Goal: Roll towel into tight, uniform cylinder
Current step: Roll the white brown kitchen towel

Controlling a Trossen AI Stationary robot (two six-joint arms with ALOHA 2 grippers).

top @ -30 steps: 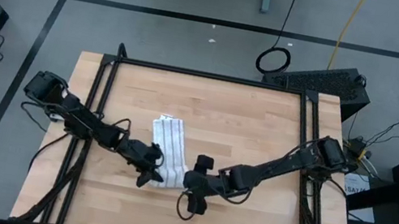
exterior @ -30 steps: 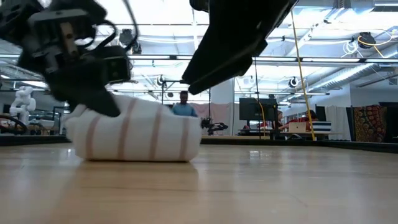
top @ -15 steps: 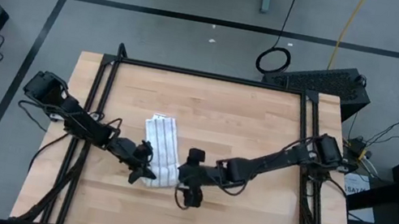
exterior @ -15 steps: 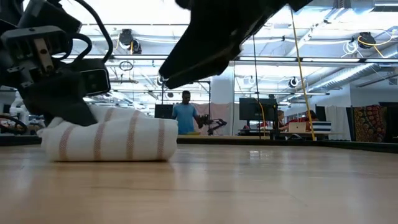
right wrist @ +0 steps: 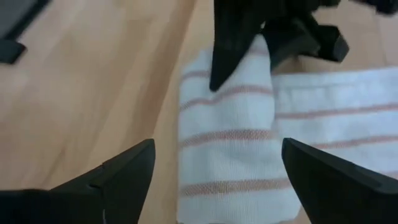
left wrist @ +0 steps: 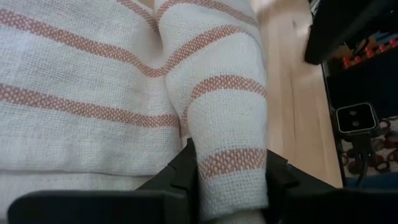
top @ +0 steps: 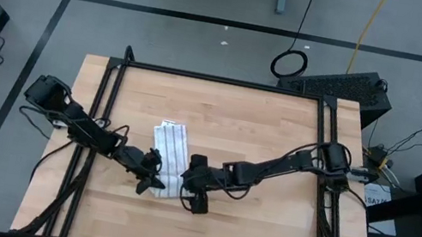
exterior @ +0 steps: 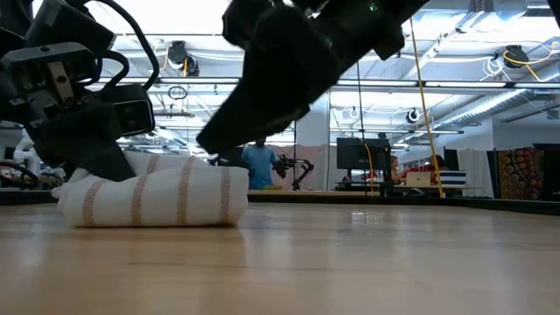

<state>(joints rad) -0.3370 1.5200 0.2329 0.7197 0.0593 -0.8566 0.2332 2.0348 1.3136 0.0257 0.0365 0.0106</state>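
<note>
- Since a second ago, the towel (top: pixel 168 161) has slid toward my left side of the table (top: pixel 263 119), and my right gripper (top: pixel 191 192) has come in just beside its rolled end, spreading wider.
- My left gripper (left wrist: pixel 227 186) pinches the rolled end narrowly between its fingers, to keep the roll from loosening.
- My right gripper hangs wide and empty at the roll's other side, I judge ready to take it and tighten the roll evenly.
- No brand, label or writing is readable on the towel.
</note>
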